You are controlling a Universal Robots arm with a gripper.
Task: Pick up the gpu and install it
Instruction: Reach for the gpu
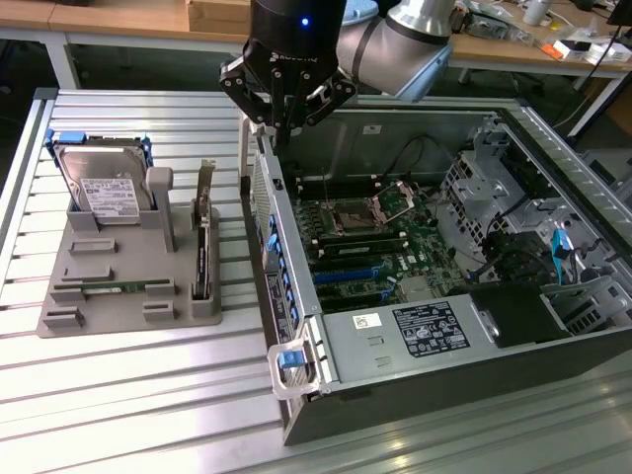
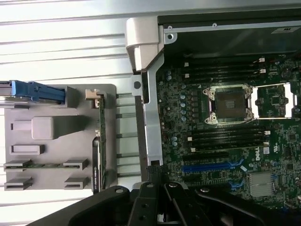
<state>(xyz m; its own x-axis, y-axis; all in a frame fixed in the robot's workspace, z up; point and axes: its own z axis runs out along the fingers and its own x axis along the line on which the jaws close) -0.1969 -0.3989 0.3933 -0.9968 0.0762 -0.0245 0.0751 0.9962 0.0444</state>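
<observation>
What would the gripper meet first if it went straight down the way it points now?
Probably the upper edge of the computer case's side wall, which lies right beneath the gripper; depth is unclear, so it might slip past onto the motherboard.

A robotics lab or electronics workshop is suggested. An opened computer case (image 1: 355, 360) is laid on a slatted metal table (image 1: 128, 395), with a robot arm (image 1: 405, 44) poised above the case; beside the case a grey holder (image 1: 118, 267) is stocked with loose parts, and behind the case cluttered wooden workbenches (image 1: 118, 18) are seen.
</observation>
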